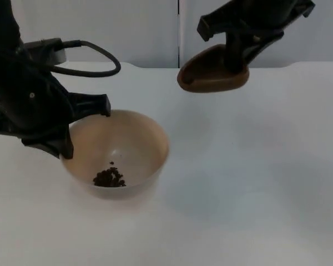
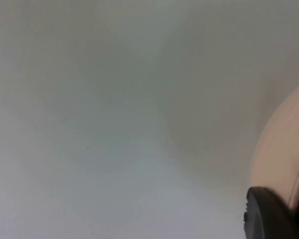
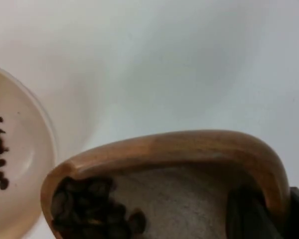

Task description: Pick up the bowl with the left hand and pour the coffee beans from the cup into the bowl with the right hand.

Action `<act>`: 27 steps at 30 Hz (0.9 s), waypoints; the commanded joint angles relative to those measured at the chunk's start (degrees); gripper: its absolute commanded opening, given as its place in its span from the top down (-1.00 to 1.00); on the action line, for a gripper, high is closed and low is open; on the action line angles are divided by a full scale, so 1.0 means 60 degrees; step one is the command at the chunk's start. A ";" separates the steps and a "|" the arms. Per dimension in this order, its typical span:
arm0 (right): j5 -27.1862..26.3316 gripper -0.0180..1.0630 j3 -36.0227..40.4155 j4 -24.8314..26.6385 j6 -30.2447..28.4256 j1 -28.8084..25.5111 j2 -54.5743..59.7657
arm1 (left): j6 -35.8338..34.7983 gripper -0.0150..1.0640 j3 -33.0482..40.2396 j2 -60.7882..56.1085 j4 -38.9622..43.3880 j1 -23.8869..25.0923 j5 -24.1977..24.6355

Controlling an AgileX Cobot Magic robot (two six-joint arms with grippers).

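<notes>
The bowl (image 1: 117,152), with some beans (image 1: 109,178) inside, was gripped at its rim by the left gripper (image 1: 80,126), seemingly just above the counter (image 1: 255,166). The brown cup (image 1: 213,71) was pinched by the right gripper (image 1: 236,58), held high.

I read the cup (image 3: 189,149) as wood: brown, with a smooth, slightly satin rim and a duller, greyer inside where the grain looks rougher. The coffee beans (image 3: 89,209) heaped in it are dark and faintly glossy. The bowl (image 1: 147,138) looks like smooth beige plastic or glazed ware, I can't tell which, with a soft sheen on its inner wall; a small pile of dark beans (image 1: 109,178) lies in it. Under the bowl, the desk (image 1: 255,194) is white, matt and even. The arm parts I see are matt black.
</notes>
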 commanded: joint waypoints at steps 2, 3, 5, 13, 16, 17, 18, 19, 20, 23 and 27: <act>-0.0693 0.97 0.0656 0.0033 0.0242 -0.0098 -0.0121 | -0.0102 0.98 0.0187 -0.0134 0.0061 0.0020 -0.0538; -0.0904 0.97 0.0907 0.0019 0.0312 -0.0134 -0.0121 | -0.0102 0.98 0.0187 -0.0134 0.0061 0.0020 -0.0538; -0.1164 0.97 0.1113 0.0049 0.0385 -0.0156 -0.0121 | -0.0102 0.98 0.0187 -0.0134 0.0061 0.0020 -0.0538; -0.2292 0.97 0.2548 0.0260 0.0643 -0.0430 -0.0121 | -0.0108 0.98 0.0187 -0.0033 0.0324 0.0020 -0.0651; -0.2597 0.97 0.2910 0.0294 0.0696 -0.0512 -0.0121 | -0.0108 0.98 0.0187 0.0147 0.0280 0.0020 -0.0675; -0.2717 0.97 0.3074 0.0294 0.0754 -0.0551 -0.0121 | -0.0143 0.98 0.0187 0.0239 0.0235 0.0020 -0.0675; -0.2822 0.97 0.3182 0.0310 0.0777 -0.0608 -0.0121 | -0.0203 0.98 0.0187 0.0340 0.0235 0.0020 -0.0693; -0.2978 0.97 0.3374 0.0377 0.0777 -0.0614 -0.0121 | -0.0203 0.98 0.0187 0.0441 0.0235 0.0020 -0.0750; -0.2978 0.97 0.3374 0.0377 0.0777 -0.0614 -0.0121 | -0.0203 0.98 0.0187 0.0441 0.0235 0.0020 -0.0750; -0.3501 0.97 0.3878 0.0520 0.0795 -0.0770 -0.0121 | -0.0203 0.98 0.0187 0.0546 0.0235 0.0020 -0.0862; -0.4211 0.97 0.4521 0.0541 0.1035 -0.0968 -0.0121 | -0.0203 0.98 0.0187 0.0550 0.0256 0.0020 -0.0930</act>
